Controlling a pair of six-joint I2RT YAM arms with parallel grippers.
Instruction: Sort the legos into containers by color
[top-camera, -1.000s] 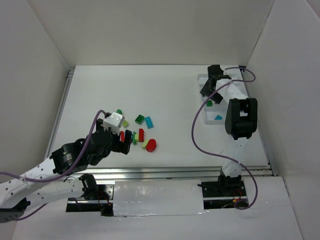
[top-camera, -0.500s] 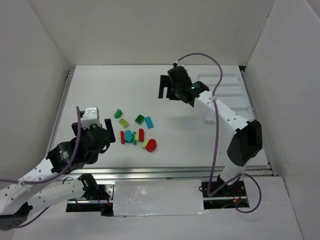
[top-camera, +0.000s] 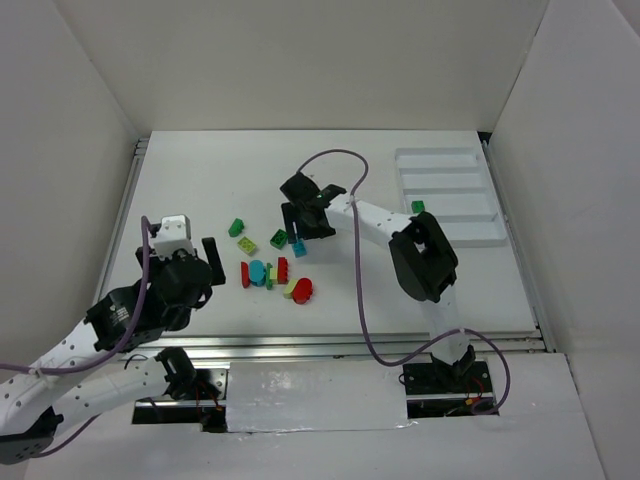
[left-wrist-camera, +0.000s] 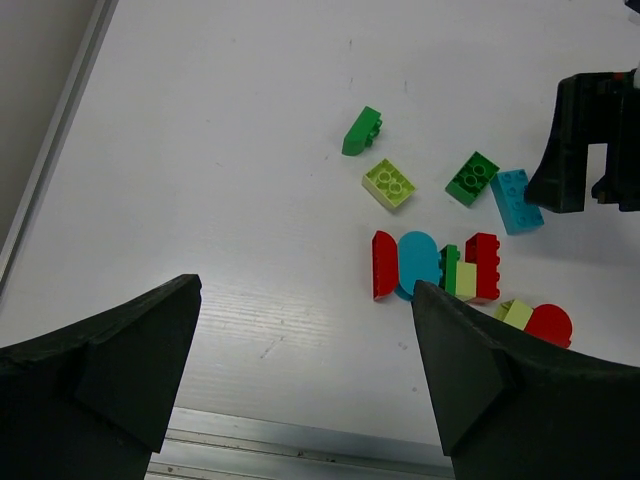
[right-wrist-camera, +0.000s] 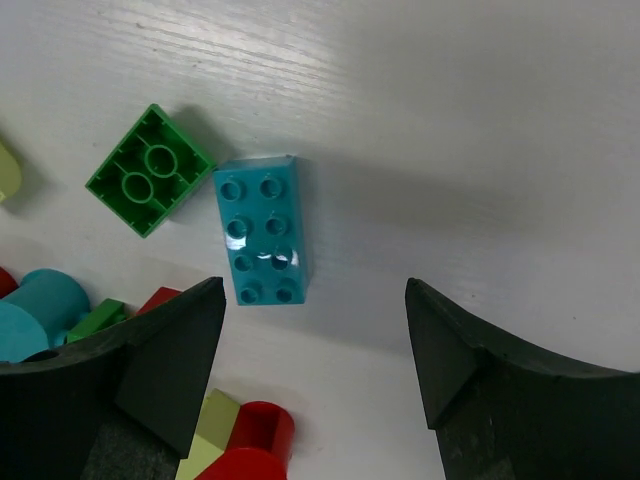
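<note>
Top external view shows a white table (top-camera: 200, 170) carrying everything. The right arm (top-camera: 425, 262) folds back from its base and reaches left across the middle of the table. The left arm (top-camera: 120, 315) lies low at the near left corner.

A white tray (top-camera: 460, 160) sits at the far right, its four long compartments side by side. A lone green brick (top-camera: 417, 207) rests at the left end of the second compartment from the near side.

The right gripper (right-wrist-camera: 315, 380) hangs over the loose legos, fingers spread apart with nothing between them. The left gripper (left-wrist-camera: 305, 370) is spread wide and empty, near the left side of the pile and touching no brick.

The cyan brick (right-wrist-camera: 265, 245) lies flat on the table just ahead of the right gripper's gap, touching neither finger. A green square brick (right-wrist-camera: 150, 170) sits corner to corner with it.

Farther left lie a lime brick (left-wrist-camera: 389, 184) and a dark green sloped brick (left-wrist-camera: 361, 131), apart from each other.

Nearer the arms, a tight row holds a red rounded piece (left-wrist-camera: 383, 265), a cyan rounded piece (left-wrist-camera: 419, 265), a small green piece (left-wrist-camera: 449, 265), a pale yellow-green brick (left-wrist-camera: 465, 282) and a red brick (left-wrist-camera: 484, 265). Just right of the row sit another pale brick (left-wrist-camera: 514, 312) and a red disc-shaped piece (left-wrist-camera: 548, 325).
</note>
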